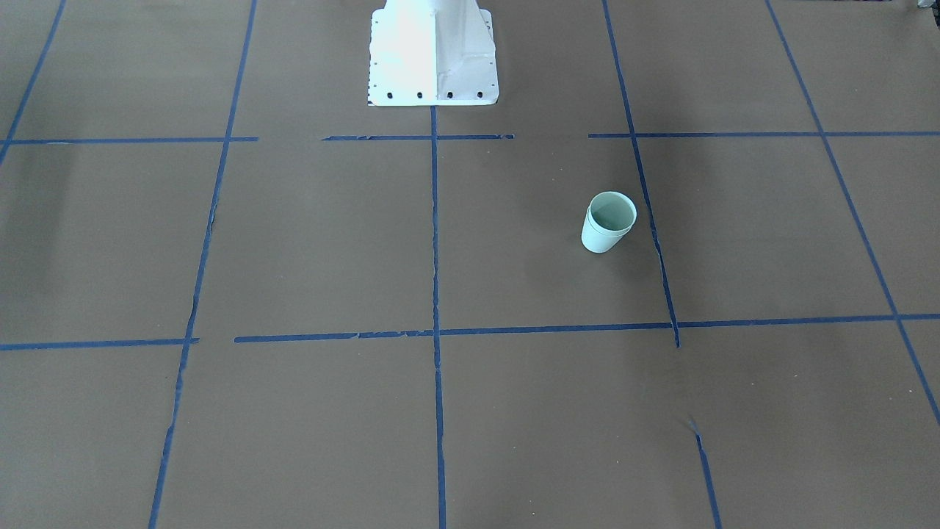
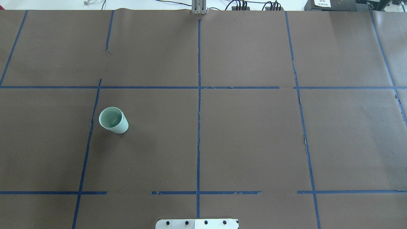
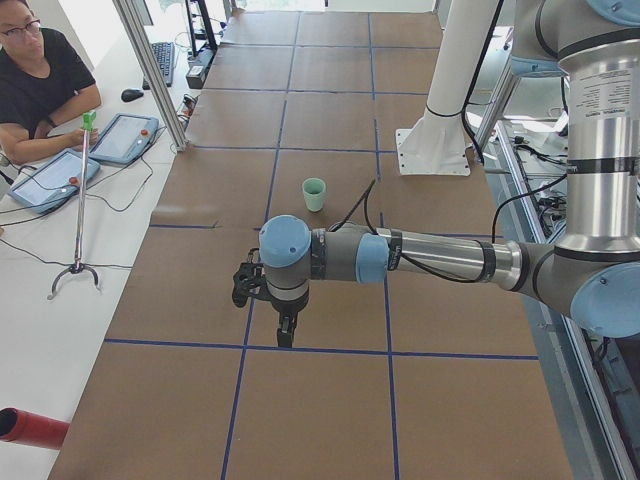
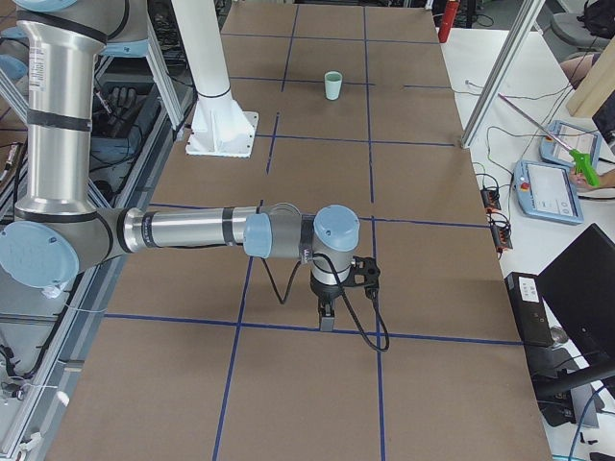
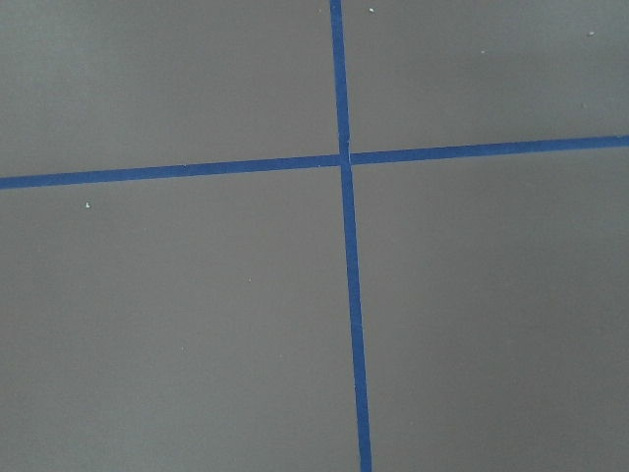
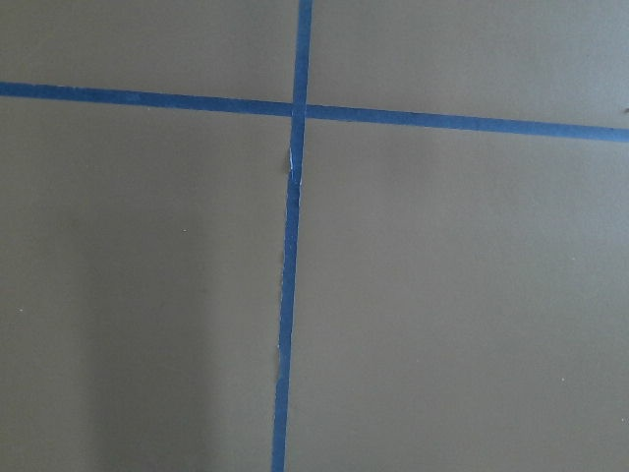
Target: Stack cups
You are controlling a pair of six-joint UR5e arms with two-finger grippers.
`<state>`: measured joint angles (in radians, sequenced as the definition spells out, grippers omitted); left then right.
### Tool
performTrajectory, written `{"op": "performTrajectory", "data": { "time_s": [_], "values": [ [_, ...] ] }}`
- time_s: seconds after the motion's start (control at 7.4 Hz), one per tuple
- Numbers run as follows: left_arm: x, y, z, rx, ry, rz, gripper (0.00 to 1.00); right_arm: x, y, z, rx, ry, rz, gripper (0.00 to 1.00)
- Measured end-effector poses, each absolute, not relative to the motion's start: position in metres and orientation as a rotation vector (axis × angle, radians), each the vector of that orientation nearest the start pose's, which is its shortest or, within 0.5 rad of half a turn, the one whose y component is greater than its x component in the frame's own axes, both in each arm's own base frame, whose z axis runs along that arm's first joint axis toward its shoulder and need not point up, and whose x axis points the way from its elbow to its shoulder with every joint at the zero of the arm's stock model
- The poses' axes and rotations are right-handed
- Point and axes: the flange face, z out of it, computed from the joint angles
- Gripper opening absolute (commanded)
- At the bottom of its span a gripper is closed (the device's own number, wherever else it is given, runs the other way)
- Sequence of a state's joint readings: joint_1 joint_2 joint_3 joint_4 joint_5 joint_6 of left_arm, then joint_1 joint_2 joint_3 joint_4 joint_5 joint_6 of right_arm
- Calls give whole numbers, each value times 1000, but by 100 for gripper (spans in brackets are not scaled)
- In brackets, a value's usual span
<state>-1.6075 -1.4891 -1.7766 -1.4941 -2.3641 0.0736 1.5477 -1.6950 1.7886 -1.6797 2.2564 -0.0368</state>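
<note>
Nested cups (image 1: 609, 222) stand on brown paper (image 1: 330, 242) gridded with blue tape (image 1: 435, 235).

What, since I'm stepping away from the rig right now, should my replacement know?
Left gripper: above the table, away from the cups; open or shut, cannot tell.
Right gripper: likewise, at the opposite end.
Cups: upright on the robot's left half, apparently nested, a second rim showing under the top one.
Done: stacking, seemingly.
Left: probably nothing; check the seating.
</note>
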Motion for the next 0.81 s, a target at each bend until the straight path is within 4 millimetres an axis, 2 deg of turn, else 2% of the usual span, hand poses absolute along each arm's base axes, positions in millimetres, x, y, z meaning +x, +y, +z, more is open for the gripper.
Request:
{"op": "performTrajectory", "data": {
  "time_s": [0.81],
  "values": [
    [-80, -455, 609, 75, 781, 52, 100, 60, -438, 626, -10, -686, -52, 100]
  ]
}}
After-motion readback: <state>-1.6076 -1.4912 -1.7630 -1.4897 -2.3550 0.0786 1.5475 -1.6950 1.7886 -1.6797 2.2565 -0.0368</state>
